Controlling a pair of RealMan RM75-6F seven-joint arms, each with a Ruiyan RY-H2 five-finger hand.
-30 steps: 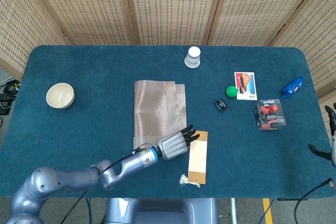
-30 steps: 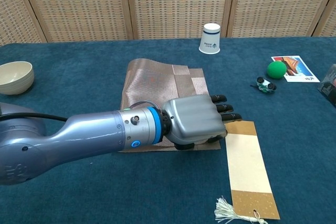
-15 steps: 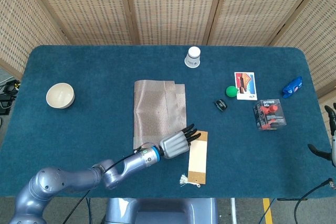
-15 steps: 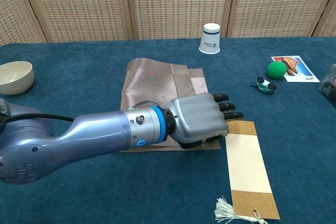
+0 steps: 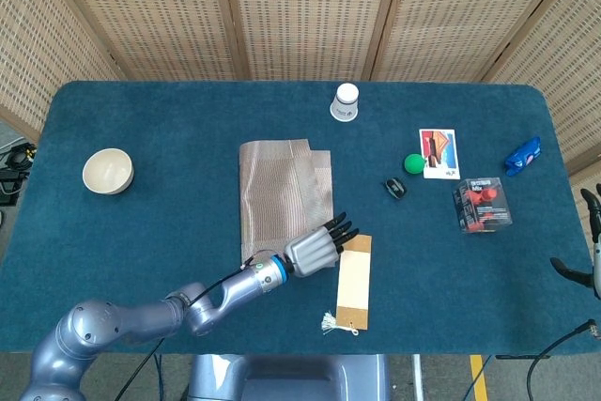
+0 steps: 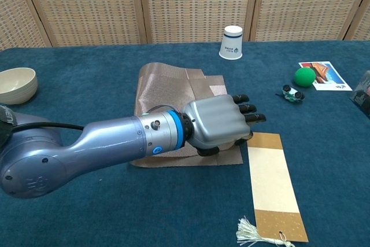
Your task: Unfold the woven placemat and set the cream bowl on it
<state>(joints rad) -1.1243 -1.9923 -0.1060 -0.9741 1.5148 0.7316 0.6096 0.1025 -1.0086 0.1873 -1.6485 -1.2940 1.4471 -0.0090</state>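
The folded woven placemat (image 5: 282, 185) (image 6: 167, 91) lies mid-table, beige-brown, its layers slightly askew. My left hand (image 5: 315, 249) (image 6: 219, 124) rests on the mat's near right corner, fingers stretched toward the right and the thumb tucked at the mat's edge, pinching the top layer. The cream bowl (image 5: 108, 171) (image 6: 16, 85) stands upright at the far left, well apart from the mat. My right hand (image 5: 590, 232) shows only at the right edge of the head view, off the table, fingers apart and holding nothing.
A tan tasselled strip (image 5: 354, 279) (image 6: 272, 183) lies just right of my left hand. A white paper cup (image 5: 346, 102) stands behind the mat. On the right lie a green ball (image 5: 414, 163), a picture card (image 5: 439, 153), a small black item (image 5: 395, 188), a clear box (image 5: 482, 206) and a blue packet (image 5: 522, 155).
My left hand has moved slightly away from me along the mat's right edge. The mat's top layer has shifted with it, its far edge now skewed. The right hand has not moved.
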